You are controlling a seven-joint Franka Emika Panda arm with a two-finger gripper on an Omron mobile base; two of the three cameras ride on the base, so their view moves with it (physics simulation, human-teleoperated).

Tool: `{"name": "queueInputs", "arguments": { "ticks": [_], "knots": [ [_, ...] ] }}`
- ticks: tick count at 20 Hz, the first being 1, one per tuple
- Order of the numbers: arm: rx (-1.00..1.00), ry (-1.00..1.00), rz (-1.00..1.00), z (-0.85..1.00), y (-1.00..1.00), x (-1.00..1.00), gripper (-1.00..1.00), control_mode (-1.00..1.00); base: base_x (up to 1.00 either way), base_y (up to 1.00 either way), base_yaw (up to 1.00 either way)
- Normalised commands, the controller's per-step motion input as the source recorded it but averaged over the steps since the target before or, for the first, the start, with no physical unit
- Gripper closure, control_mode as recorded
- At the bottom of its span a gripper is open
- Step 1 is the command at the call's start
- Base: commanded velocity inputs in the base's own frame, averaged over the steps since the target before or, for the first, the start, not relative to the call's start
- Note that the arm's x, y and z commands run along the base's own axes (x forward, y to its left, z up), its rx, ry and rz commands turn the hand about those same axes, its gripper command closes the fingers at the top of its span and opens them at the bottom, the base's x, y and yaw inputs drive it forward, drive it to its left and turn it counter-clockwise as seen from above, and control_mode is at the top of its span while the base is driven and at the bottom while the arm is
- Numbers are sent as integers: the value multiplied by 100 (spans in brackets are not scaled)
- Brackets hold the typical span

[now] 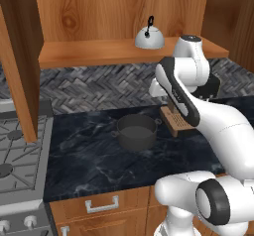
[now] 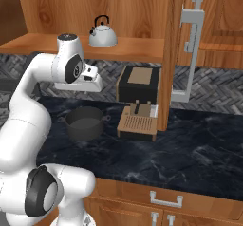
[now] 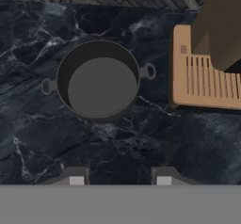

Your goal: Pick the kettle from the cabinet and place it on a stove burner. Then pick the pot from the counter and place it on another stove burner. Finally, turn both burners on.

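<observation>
One kettle [image 1: 149,38] stands upright on the cabinet shelf [image 1: 89,51], its thin black handle arching straight up and its short spout turned toward the left in the left base view. One pot [image 1: 136,131] sits on the desk [image 1: 94,155], open side up, well below and a little left of the kettle in that view; from the hand view the pot [image 3: 99,79] is round, and its two small loop handles lie on a line running left to right across the picture, the right one slightly higher. The fingers [image 3: 117,176] hang above the bare dark stone near the pot, apart from each other with nothing between them, touching nothing. Just right of the pot stands one wooden slatted tray [image 3: 204,75] under a dark boxy machine [image 2: 138,83]. Two burners [image 1: 15,135] show at the left edge of the left base view, under grey grates on a steel range [image 1: 20,190], with two round knobs [image 1: 31,221] on its front. The desk is glossy black stone with faint white veins, set over wooden drawers with metal handles [image 1: 101,205]. Behind it runs a grey herringbone wall [image 1: 99,86], and warm wood-grain cabinet panels frame the scene. An open cabinet door [image 2: 172,54] with a grey handle [image 2: 191,44] hangs at the right in the right base view.
</observation>
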Motion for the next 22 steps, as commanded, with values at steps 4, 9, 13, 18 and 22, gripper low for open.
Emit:
{"name": "queueInputs", "arguments": {
  "ticks": [4, 9, 13, 18, 22],
  "knots": [
    [0, 0, 0, 0, 0, 0, -100, -100, 0, 0, 0],
    [0, 0, 0, 2, 6, 0, -100, -100, 0, 0, 0],
    [0, -1, -2, 13, 19, 0, -100, -100, 0, 0, 0],
    [-1, -4, -5, 18, 19, 0, -100, -100, 0, 0, 0],
    [-3, -11, -5, 21, 16, 0, -100, -100, 0, 0, 0]
  ]
}}
